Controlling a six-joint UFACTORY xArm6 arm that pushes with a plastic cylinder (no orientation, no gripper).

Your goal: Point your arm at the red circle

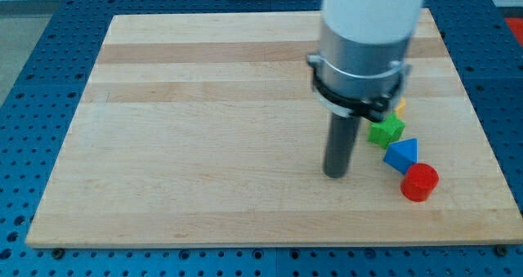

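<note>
Camera view: my tip [336,174] rests on bare board, touching nothing, left of red circle [419,182].

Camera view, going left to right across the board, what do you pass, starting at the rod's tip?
My tip → green star block → blue triangle block → red circle block. A yellow block peeks out from behind the arm, too hidden to place in the order.

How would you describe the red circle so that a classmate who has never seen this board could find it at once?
Start at the wooden board and go to its lower right area, where a short diagonal line of blocks lies right of my tip. The red circle ends that line, just below the blue triangle; it alone is round and red.
</note>
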